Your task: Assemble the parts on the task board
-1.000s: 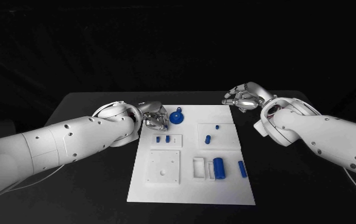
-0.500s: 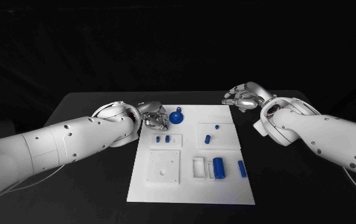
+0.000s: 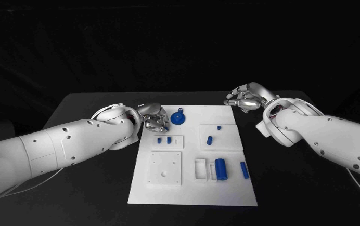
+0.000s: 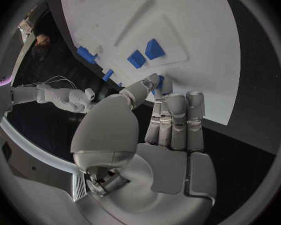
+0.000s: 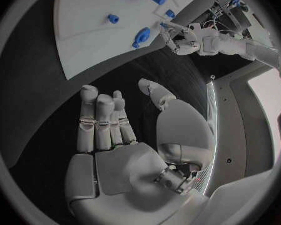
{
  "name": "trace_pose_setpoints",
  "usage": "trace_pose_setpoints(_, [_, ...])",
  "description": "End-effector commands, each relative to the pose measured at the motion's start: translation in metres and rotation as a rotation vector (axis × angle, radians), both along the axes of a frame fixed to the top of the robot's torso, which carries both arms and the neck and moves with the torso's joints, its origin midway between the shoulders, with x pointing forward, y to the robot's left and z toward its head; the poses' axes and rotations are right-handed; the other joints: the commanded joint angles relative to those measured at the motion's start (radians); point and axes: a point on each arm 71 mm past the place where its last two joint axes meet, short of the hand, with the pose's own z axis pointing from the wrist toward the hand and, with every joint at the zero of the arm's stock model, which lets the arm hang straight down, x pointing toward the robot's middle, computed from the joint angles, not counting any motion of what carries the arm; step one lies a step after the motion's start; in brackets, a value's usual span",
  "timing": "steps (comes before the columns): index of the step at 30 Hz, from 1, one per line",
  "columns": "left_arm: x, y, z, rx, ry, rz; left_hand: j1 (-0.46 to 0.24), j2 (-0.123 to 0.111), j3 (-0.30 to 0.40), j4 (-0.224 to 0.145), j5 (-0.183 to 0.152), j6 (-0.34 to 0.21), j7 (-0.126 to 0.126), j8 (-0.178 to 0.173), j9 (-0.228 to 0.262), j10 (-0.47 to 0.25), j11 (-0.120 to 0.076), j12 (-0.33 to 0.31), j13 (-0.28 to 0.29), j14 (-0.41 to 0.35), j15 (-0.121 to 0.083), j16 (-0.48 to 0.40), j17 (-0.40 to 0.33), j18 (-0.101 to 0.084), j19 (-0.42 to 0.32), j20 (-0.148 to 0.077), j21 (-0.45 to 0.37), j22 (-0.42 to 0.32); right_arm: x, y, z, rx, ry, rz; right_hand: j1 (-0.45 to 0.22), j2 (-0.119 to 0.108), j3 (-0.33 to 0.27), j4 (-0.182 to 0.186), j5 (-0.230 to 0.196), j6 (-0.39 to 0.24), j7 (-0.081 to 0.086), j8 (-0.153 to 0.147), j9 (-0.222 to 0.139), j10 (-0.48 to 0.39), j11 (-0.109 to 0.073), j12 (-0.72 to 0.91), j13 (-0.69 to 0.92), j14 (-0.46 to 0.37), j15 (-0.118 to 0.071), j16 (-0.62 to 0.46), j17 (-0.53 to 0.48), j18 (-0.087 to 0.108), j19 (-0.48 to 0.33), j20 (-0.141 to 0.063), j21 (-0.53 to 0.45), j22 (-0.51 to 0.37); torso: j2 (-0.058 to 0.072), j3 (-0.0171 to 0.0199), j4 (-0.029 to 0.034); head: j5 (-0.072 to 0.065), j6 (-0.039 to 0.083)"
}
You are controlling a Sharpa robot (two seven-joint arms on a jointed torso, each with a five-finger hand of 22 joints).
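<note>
Black table (image 3: 300, 195) with the white task board (image 3: 191, 192) lying flat at its middle.

Nearest on the board: a white square block (image 3: 165, 168) with small holes; just beside it a white slotted holder (image 3: 201, 169); then a thick blue cylinder (image 3: 221, 168) and a thin blue bar (image 3: 244, 170), both lying lengthwise and apart from each other.

Farther in: two small blue pegs (image 3: 164, 140) side by side on the left; a short blue pin (image 3: 210, 141) and a tiny blue stud (image 3: 219, 128) on a raised white panel to the right.

At the far end: a round blue part (image 3: 178, 117) with a small tab, seemingly tilted. Left hand (image 3: 155, 118) close beside it from the board's left edge, fingers extended together, thumb tip (image 4: 140, 90) brought up to them with a sliver of blue between. Cannot tell whether actually pinched or merely touched.

Right hand (image 3: 244, 100) off the board, past its far right corner, over the table; fingers loosely apart, thumb spread, nothing held.

Handling, as a judgement: likely light, rigid moulded plastic, smooth enough to slip or skid under a glancing push. Best taken by pinching across the rim of the round part, or by its tab. Cylinder and bar prone to rolling; better gripped across their middles from above.
</note>
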Motion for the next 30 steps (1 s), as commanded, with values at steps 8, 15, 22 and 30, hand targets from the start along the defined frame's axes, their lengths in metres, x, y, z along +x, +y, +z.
trace_pose_setpoints(8, [-0.002,-0.001,0.001,-0.04,-0.037,-0.015,-0.003,0.006,0.006,-0.001,0.007,0.013,-0.001,0.005,0.003,0.015,0.0,-0.005,0.003,0.01,-0.005,0.007,-0.002,0.07,0.01,-0.024,0.006,0.009,0.0,0.001,0.0,-0.003,0.002,0.015,-0.005,0.004,-0.006,-0.001,0.004,0.0,0.005,-0.001,-0.002,-0.001,0.002,0.005,-0.001,0.005,-0.003,0.003,-0.002,0.043,0.004,-0.003,-0.004,0.018,0.0,0.0013,0.0002,0.0,0.0])
trace_pose_setpoints(15, [-0.001,-0.001,-0.001,-0.019,-0.019,-0.013,-0.003,0.005,0.007,-0.002,0.008,0.013,-0.001,0.005,0.003,0.015,0.0,-0.006,0.003,0.01,-0.005,0.007,-0.002,0.07,0.01,-0.024,0.007,0.009,0.0,0.0,0.0,-0.003,0.003,0.013,-0.005,0.004,-0.006,-0.001,0.004,0.0,0.005,-0.001,-0.002,-0.001,0.002,0.005,-0.001,0.005,-0.003,0.003,-0.002,0.043,0.004,-0.003,-0.004,0.018,0.0,0.0017,0.0004,0.0,0.0])
trace_pose_setpoints(22, [-0.001,-0.002,-0.003,0.009,-0.008,-0.019,-0.003,0.004,0.007,-0.003,0.008,0.013,-0.001,0.004,0.003,0.015,0.0,-0.008,0.004,0.01,-0.005,0.007,-0.003,0.07,0.011,-0.024,0.007,0.009,-0.001,0.0,0.0,-0.004,0.005,0.013,-0.005,0.004,-0.006,-0.001,0.004,0.0,0.005,-0.001,-0.002,-0.001,0.002,0.005,-0.002,0.005,-0.003,0.003,-0.002,0.043,0.004,-0.003,-0.004,0.018,0.0,0.0015,0.0003,0.0,-0.001])
trace_pose_setpoints(30, [-0.004,-0.006,-0.01,0.053,-0.021,-0.057,-0.002,0.003,0.007,-0.004,0.008,0.014,-0.001,0.004,0.003,0.016,-0.001,-0.009,0.004,0.01,-0.005,0.006,-0.003,0.07,0.01,-0.024,0.007,0.009,-0.001,0.0,0.0,-0.004,0.005,0.014,-0.004,0.004,-0.006,-0.002,0.004,0.0,0.005,-0.001,-0.002,-0.001,0.002,0.005,-0.002,0.005,-0.003,0.003,-0.002,0.043,0.004,-0.003,-0.004,0.018,0.0,0.0008,-0.0002,0.0,-0.003])
